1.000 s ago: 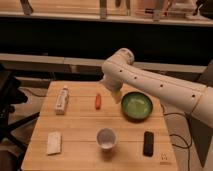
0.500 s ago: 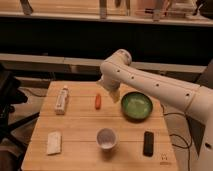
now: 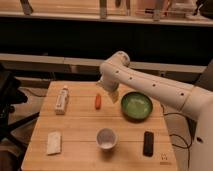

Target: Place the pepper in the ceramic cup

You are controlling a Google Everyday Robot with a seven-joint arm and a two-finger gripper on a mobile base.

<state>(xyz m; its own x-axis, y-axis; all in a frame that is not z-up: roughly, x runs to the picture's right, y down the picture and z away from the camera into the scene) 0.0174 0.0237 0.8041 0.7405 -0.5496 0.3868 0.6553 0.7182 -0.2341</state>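
The pepper [image 3: 98,101] is a small red-orange chili lying on the wooden table [image 3: 80,130], left of centre. The ceramic cup [image 3: 106,138] is a small white round cup standing upright near the front middle of the table. My gripper [image 3: 111,95] hangs from the white arm, just right of the pepper and well above the table, apart from the pepper. The cup is well in front of the gripper.
A green bowl [image 3: 136,106] sits right of the gripper. A white tube lies at the left. A white cloth-like pad [image 3: 53,142] lies front left. A black rectangular item [image 3: 148,143] lies front right.
The arm has moved slightly left and lower, bringing the gripper a little nearer the pepper. The objects on the table have not moved.
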